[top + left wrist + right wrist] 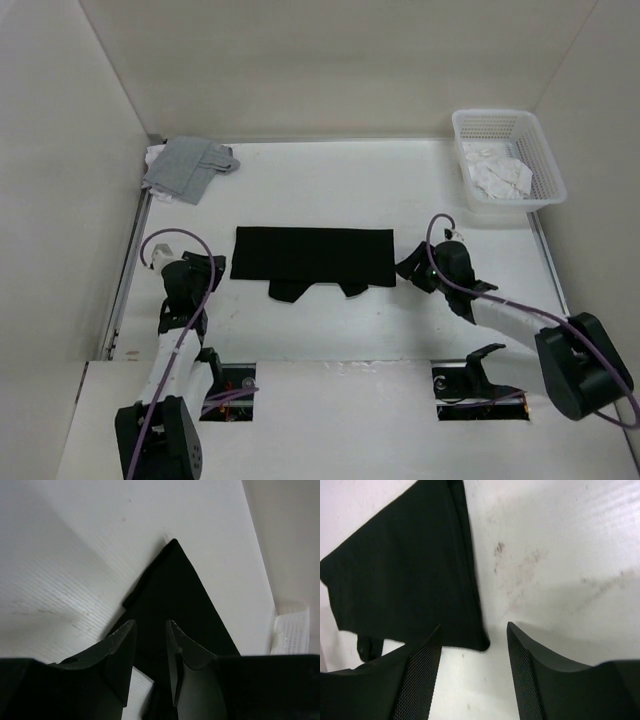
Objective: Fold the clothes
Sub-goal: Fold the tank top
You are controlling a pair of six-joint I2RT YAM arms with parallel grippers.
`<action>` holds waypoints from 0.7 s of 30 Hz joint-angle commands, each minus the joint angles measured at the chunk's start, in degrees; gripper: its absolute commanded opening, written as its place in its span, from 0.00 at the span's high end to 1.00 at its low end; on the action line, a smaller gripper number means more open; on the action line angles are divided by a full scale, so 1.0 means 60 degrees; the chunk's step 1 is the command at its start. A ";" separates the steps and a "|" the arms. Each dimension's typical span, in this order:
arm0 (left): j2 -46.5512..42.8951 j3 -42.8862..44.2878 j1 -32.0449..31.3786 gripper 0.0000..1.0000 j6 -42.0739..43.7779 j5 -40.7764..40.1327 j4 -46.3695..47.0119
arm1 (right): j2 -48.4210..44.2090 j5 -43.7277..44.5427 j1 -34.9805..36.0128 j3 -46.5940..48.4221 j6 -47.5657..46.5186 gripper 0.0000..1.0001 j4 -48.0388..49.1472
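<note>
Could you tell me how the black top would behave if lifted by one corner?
The black top lies flat in a thin folded band, so it would probably droop and unfold rather than hold its shape. Its straps poke out loosely and would likely dangle. If pushed, it may bunch up instead of sliding over the table.

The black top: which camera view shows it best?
The top external view: the whole black top lies there as a flat strip, with straps sticking out at its near edge. The left wrist view shows only one end; the right wrist view shows the other.
</note>
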 commanded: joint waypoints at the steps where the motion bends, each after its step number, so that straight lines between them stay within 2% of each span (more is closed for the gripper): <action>1: -0.0055 0.0504 -0.0852 0.71 -0.0036 -0.0383 0.0505 | 0.1212 -0.0050 -0.0056 0.0942 -0.0310 0.43 0.0889; 9: 0.0458 0.0753 -0.3168 0.72 0.0082 -0.1571 0.1383 | 0.4201 -0.1457 -0.0203 0.1457 0.0816 0.63 0.3056; 12: 0.0692 0.0958 -0.3842 0.72 0.0126 -0.1835 0.1691 | 0.4790 -0.1444 -0.0232 0.1327 0.1446 0.85 0.4197; 14: 0.0853 0.1061 -0.4281 0.72 0.0170 -0.2011 0.1910 | 0.4471 -0.1064 -0.0261 0.0932 0.1681 0.93 0.4800; 16: 0.1058 0.1134 -0.4750 0.72 0.0184 -0.2187 0.2086 | 0.3667 -0.0509 -0.0217 0.0492 0.1595 0.95 0.4774; 21: 0.1834 0.1222 -0.5776 0.73 0.0228 -0.2422 0.2569 | 0.0433 0.0562 -0.0188 -0.0256 0.0747 0.96 0.2275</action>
